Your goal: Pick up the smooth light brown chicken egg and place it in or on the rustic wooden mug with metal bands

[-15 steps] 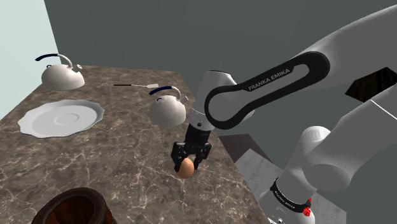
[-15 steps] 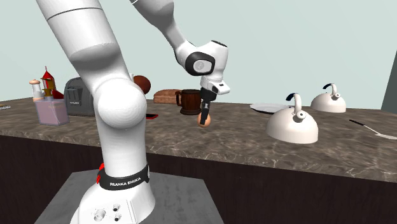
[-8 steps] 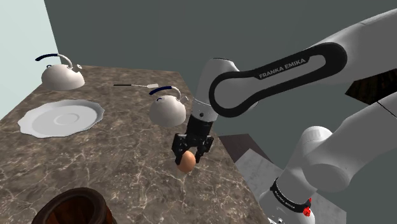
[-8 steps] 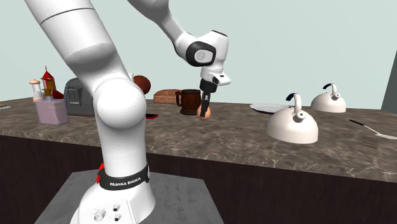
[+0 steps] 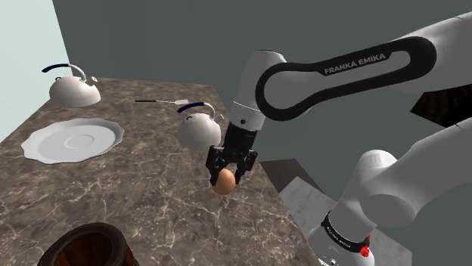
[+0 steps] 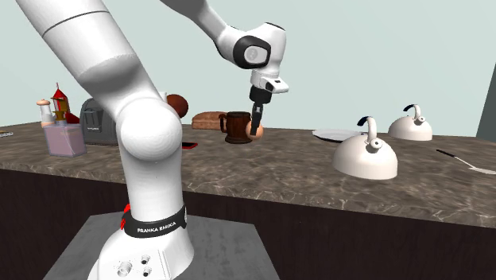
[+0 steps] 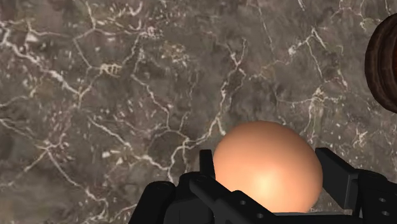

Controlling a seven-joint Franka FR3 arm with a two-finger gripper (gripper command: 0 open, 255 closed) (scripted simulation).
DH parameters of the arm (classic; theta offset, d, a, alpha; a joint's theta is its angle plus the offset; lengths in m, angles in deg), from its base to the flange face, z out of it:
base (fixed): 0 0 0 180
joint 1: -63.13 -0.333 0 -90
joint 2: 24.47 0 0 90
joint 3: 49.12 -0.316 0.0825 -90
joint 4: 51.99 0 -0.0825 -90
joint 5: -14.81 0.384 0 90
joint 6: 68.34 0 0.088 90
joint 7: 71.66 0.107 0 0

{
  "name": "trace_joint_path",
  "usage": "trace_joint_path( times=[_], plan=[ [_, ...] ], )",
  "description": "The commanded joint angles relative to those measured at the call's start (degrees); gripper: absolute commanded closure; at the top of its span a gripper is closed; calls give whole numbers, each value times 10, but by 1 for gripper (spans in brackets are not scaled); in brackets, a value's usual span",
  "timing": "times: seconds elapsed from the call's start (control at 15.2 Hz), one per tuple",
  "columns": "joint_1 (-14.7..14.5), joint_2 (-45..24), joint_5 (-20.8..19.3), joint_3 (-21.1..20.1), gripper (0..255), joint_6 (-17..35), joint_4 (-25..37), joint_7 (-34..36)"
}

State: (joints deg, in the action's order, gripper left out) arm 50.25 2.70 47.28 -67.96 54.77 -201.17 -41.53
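- The light brown egg (image 7: 267, 167) is clasped between the two black fingers of the gripper (image 5: 224, 174). The fingers are drawn in narrowly against its sides, and its rounded lower end is left showing beyond the fingertips.
- The egg is carried in the air with the gripper. In the shoulder view a gap can be made out between it and the counter (image 5: 136, 193) beneath.
- The pick-up is therefore judged to be done. The carry across to the mug and the setting down are judged to be what is left.
- The dark wooden mug (image 5: 79, 242) is stood on the counter well apart from the gripper, lower than it and off towards the shoulder view's lower left. A slice of its banded rim is caught to one side of the gripper in the wrist view. The egg is not yet in or on it.
- The counter under the gripper is a dark grey-brown stone veined with white, and no other thing is seen directly below the egg.
- A white kettle (image 5: 200, 130) with a dark blue handle is stood near the gripper, just behind it. A white plate (image 5: 72, 140) and a second kettle (image 5: 73, 91) are set much farther off on the same surface.
- The counter is backed by a dark grey wall (image 5: 151, 38), which is joined by a pale wall (image 5: 23, 45) at one end.
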Motion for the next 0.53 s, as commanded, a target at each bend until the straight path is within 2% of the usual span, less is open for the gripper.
trace_joint_path(
  times=[0.0,0.46],
  plan=[
    [1,9,-5,3,255,-18,9,6],
    [6,33,-20,13,255,-75,46,26]
  ],
)
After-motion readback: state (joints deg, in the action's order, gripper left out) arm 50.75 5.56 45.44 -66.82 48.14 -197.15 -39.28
